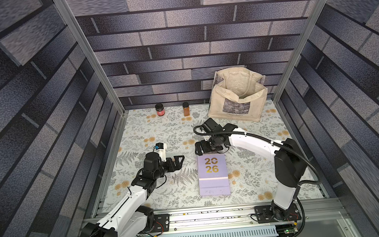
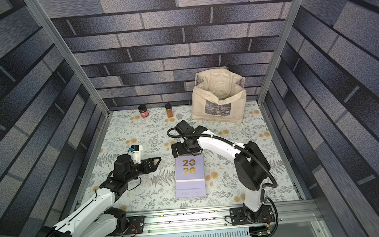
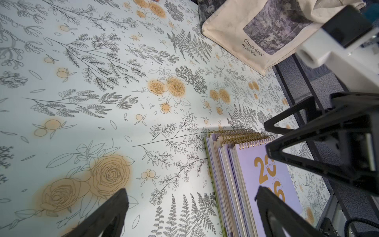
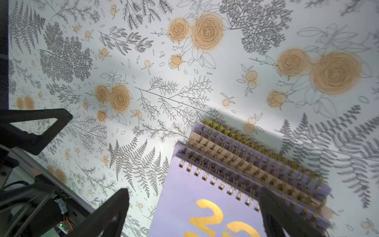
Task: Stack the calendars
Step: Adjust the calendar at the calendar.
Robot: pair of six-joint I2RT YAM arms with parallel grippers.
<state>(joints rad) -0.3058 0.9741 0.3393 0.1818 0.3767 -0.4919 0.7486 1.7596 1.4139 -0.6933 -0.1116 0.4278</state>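
Lower calendars (image 3: 224,180) hidden under lilac cover (image 1: 212,168)

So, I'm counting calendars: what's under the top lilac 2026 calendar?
Edges of more spiral-bound calendars: lilac, peach, yellow-green lowest. Their covers are hidden, so no sure count.

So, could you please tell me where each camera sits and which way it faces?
Top views: high in front, looking down on both arms and the calendars.
Left wrist: on left arm, facing the stack's side and the tote bag; its fingers show.
Right wrist: on right arm, facing the stack's spiral edge; its fingers show.
All share the lilac top calendar.
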